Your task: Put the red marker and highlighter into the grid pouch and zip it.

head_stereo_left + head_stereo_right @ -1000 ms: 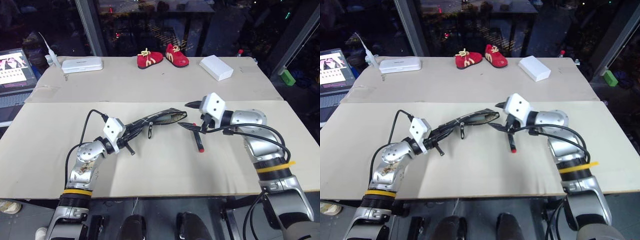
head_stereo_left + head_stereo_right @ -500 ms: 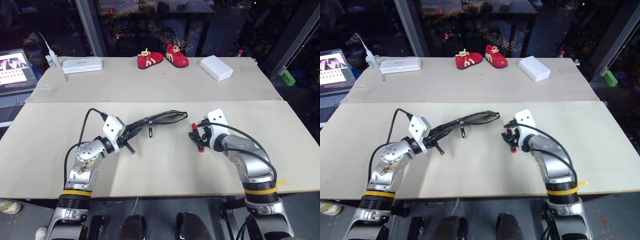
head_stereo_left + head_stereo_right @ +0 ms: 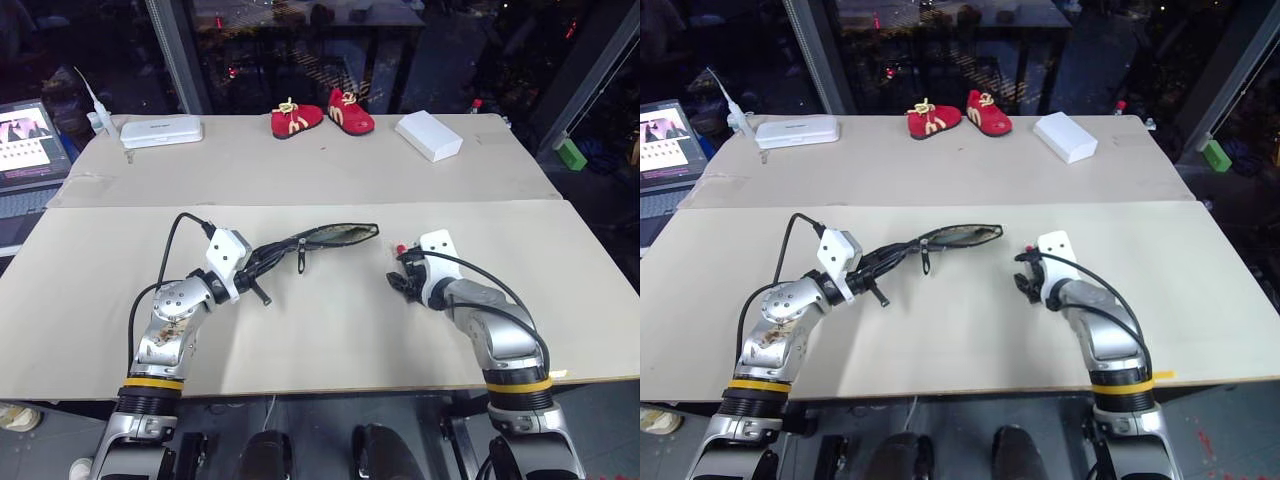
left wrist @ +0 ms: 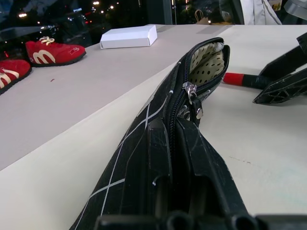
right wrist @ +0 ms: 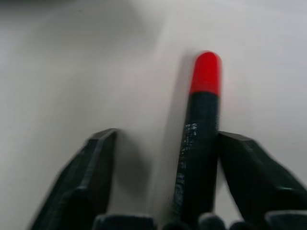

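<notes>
The red marker [image 5: 204, 124] lies on the worktop [image 3: 330, 330] between the right tool's [image 5: 163, 179] spread fingers. Light, stiff and smooth, it suits a mid-barrel pinch. The left tool [image 3: 262, 262], pressed together, pinches the soft pouch [image 4: 187, 91], which is open.

The right gripper [image 3: 403, 279] has dropped from mid-frame to the table, right of centre. Its fingers now straddle the marker [image 5: 201, 124], no longer spread as wide.
</notes>
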